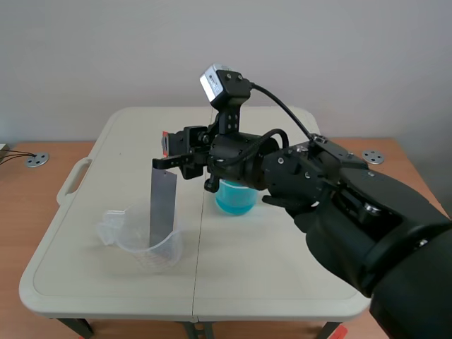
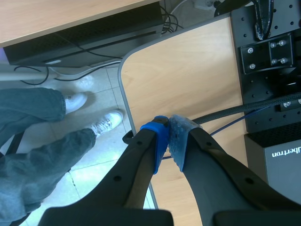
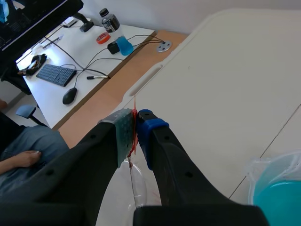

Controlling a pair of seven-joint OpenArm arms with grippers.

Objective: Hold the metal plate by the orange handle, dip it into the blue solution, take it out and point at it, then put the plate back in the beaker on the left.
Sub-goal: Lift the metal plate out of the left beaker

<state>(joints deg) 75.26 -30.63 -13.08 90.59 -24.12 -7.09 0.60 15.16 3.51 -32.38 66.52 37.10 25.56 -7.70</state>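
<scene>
The scene camera looks from the robot's side, raised, across the worktop (image 1: 247, 282) toward the wall (image 1: 353, 56). The right wrist camera looks closely down past the right hand (image 3: 135, 123); both views show the plate (image 1: 162, 205) and blue beaker (image 1: 234, 199). The left wrist camera, behind the left hand (image 2: 168, 127), faces the floor (image 2: 94, 94) and a wooden surface (image 2: 188, 70).

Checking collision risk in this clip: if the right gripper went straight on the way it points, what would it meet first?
Likely nothing: the right gripper, shut on the orange handle of the metal plate, points level over the white table, above the clear beaker. Depth is unclear.
</scene>
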